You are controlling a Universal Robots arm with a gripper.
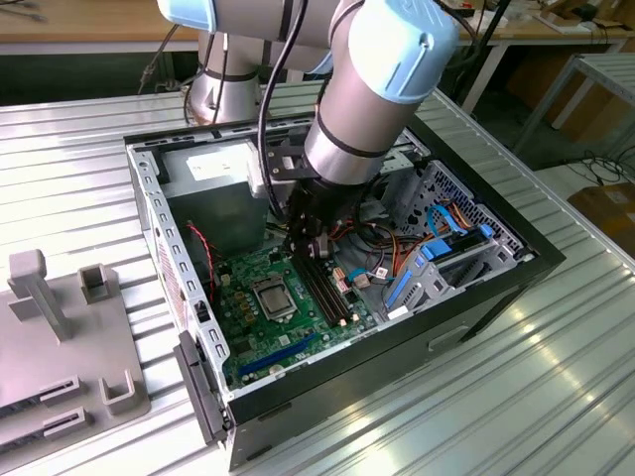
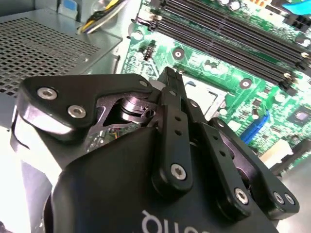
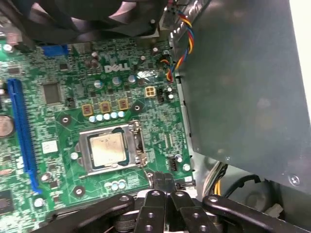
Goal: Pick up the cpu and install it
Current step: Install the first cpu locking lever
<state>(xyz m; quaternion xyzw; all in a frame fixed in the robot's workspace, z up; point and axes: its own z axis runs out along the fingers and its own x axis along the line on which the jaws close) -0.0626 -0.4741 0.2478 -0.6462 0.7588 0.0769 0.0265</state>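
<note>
The cpu is a small square chip with a pale metal top, lying flat inside the metal-framed socket on the green motherboard. In the first wrist view my gripper hovers beside the socket on the power-supply side, its black fingers pressed together with nothing visible between them. The fingertips also meet over the board in the second wrist view, with part of the socket behind them. In the exterior view my gripper hangs inside the open computer case, just beside the socket.
The grey power-supply box stands close beside the socket. Black memory slots, a blue expansion slot, bundled cables and a drive cage crowd the case. A grey fixture with holders sits at the exterior view's left.
</note>
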